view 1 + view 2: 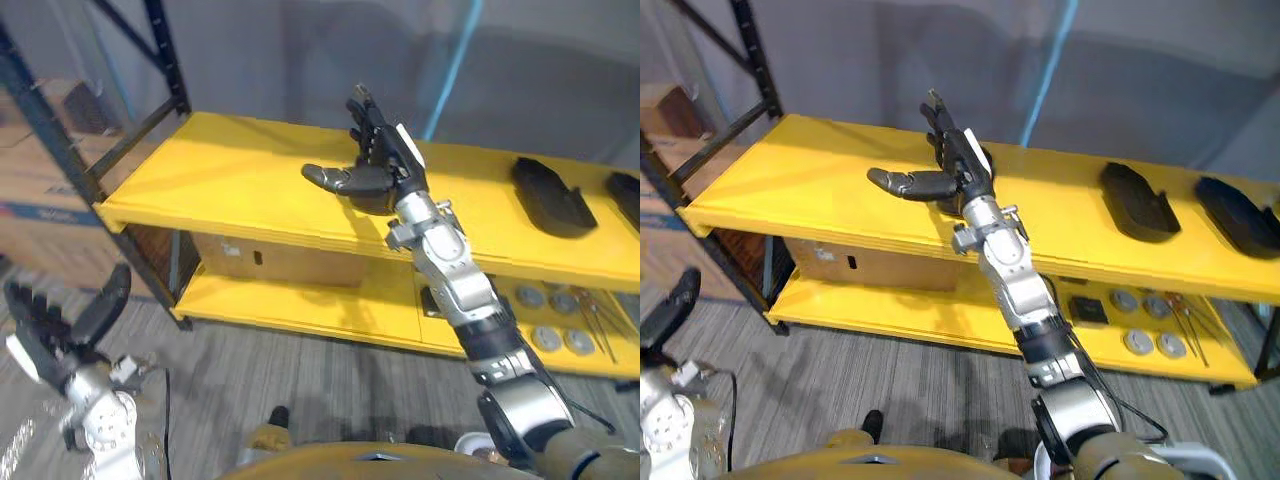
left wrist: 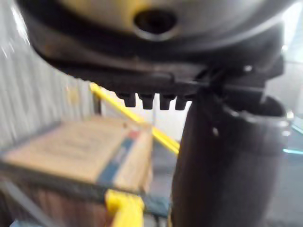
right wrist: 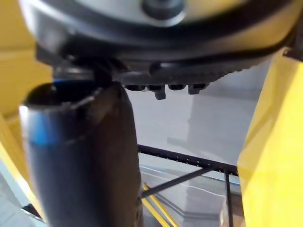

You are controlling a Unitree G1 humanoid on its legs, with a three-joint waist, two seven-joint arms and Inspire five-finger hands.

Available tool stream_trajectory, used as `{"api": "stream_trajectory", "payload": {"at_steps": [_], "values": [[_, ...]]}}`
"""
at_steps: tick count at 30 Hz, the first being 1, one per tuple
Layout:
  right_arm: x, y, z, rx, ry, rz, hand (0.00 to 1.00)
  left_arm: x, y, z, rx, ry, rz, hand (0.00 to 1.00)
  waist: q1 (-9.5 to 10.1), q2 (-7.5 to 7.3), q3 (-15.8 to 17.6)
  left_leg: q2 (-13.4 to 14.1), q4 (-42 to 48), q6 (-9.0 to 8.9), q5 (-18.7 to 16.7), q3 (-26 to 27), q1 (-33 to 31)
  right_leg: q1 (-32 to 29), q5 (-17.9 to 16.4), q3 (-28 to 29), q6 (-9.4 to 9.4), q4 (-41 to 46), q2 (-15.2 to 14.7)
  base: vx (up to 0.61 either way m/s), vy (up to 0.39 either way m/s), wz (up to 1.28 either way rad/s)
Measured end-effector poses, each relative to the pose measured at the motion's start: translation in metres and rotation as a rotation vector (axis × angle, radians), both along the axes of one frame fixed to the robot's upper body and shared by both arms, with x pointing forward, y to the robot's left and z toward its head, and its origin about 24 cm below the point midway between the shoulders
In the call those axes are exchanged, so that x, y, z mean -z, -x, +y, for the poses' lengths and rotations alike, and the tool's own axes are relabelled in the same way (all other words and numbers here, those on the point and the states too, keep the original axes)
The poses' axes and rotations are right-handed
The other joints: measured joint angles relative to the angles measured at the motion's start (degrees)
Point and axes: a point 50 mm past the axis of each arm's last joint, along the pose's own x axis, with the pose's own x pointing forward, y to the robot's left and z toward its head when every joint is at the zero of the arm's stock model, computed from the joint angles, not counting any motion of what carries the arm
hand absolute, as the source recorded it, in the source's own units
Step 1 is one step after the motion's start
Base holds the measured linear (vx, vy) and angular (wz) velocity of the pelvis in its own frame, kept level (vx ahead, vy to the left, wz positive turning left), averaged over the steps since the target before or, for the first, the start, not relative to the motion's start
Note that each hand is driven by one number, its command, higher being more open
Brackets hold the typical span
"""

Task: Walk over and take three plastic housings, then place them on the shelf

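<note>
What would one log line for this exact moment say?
right hand: open above upper shelf | left hand: open, low | housings: three, two towards shelf's right, one behind right hand

The yellow shelf [image 1: 220, 170] has two boards on a dark metal frame [image 1: 165, 50] and stands on a grey plank floor [image 1: 300, 380]. On the upper board, towards the right, lies a black housing [image 1: 1137, 203], with a second housing [image 1: 1238, 216] right of it, apart. On the lower board [image 1: 300, 305] a cardboard box [image 1: 280, 262] sits at the left. Further right lie a small dark square [image 1: 1091, 310], round discs [image 1: 1137, 343] and thin rods [image 1: 1193, 325].
</note>
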Motion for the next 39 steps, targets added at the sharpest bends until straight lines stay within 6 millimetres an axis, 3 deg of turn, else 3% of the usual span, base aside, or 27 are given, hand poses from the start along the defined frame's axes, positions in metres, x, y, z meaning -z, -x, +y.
{"api": "stream_trajectory", "payload": {"at_steps": [3,6,8,9,13,16,20,22,25,31,39], "values": [[-0.002,-0.013,0.012,0.042,0.03,0.01,1.0,0.045,0.046,0.009,-0.184,0.108,0.177,1.0,1.85,0.2,0.2,-0.67,0.17,0.26,0.14,-1.04,-0.86,-0.03,-0.01,-1.48,0.01,0.02,-0.45,0.01,0.006,0.28],[0.0,-0.021,0.009,0.114,0.029,0.034,1.0,0.073,0.071,0.006,-0.099,0.206,0.302,1.0,3.84,0.59,0.77,-0.75,0.17,0.34,0.23,-1.57,-1.04,0.04,0.07,-1.82,-0.09,0.0,-0.47,0.01,-0.008,0.1],[0.001,-0.027,0.007,0.183,0.019,0.051,1.0,0.093,0.074,-0.007,0.061,0.301,0.387,1.0,4.02,1.3,1.29,-0.64,0.17,0.36,0.43,-2.21,-1.4,0.03,0.06,-2.36,-0.06,0.04,-0.48,-0.02,-0.009,0.14],[0.003,-0.031,0.008,0.237,-0.002,0.071,1.0,0.109,0.071,-0.022,0.224,0.391,0.451,1.0,3.96,2.17,2.02,-0.38,0.16,0.33,0.45,-2.32,-1.39,-0.03,0.02,-2.4,0.01,0.22,-0.34,-0.05,-0.016,0.03],[0.015,-0.037,0.008,0.371,-0.069,0.149,1.0,0.135,0.052,-0.066,0.538,0.602,0.482,1.0,3.55,4.26,4.6,0.36,0.15,0.13,0.58,-1.92,-1.01,-0.64,-0.01,-2.18,0.04,1.42,-0.29,-0.05,-0.019,-0.11],[0.018,-0.04,0.004,0.425,-0.104,0.181,1.0,0.138,0.027,-0.094,0.754,0.685,0.43,1.0,2.39,6.23,7.14,0.85,0.17,-0.14,0.75,-1.57,-2.49,-3.61,-0.09,-0.94,-0.07,3.45,-0.4,-0.05,-0.012,-0.18],[-0.007,-0.046,0.009,0.389,-0.118,0.116,1.0,0.131,-0.011,-0.115,0.918,0.711,0.32,1.0,0.37,10.46,12.4,1.4,0.2,-0.8,1.2,-0.72,-4.92,-8.16,-0.05,-0.21,-0.06,6.29,-0.92,-0.06,-0.011,-0.21],[-0.018,-0.049,0.012,0.357,-0.111,0.092,1.0,0.128,-0.021,-0.118,0.938,0.713,0.29,1.0,0.41,11.58,14.16,1.62,0.23,-1.24,2.35,-0.74,-5.03,-9.26,-0.23,0.65,-0.4,7.78,-0.96,0.02,-0.054,-0.19],[-0.03,-0.051,0.015,0.328,-0.092,0.056,1.0,0.126,-0.028,-0.122,0.946,0.725,0.267,1.0,0.13,11.39,14.89,1.66,0.3,-0.22,3.4,-0.7,-6.08,-11.05,-1.4,0.72,-0.67,10.23,-1.35,0.07,-0.089,-0.01],[-0.054,-0.059,0.013,0.33,-0.065,0.006,1.0,0.127,-0.03,-0.133,0.992,0.735,0.292,1.0,-0.55,11.18,17.52,1.22,0.31,-0.47,3.21,-1.02,-5.66,-12.6,-5.68,0.51,-0.96,16.0,-2.94,0.03,-0.078,0.08],[-0.055,-0.06,0.006,0.345,-0.059,-0.003,1.0,0.132,-0.024,-0.132,0.981,0.763,0.323,1.0,-0.82,11.66,18.26,1.35,0.3,-0.74,2.99,-1.09,-4.59,-12.91,-7.83,0.39,-1.35,19.26,-3.52,-0.03,-0.064,0.0]]}}
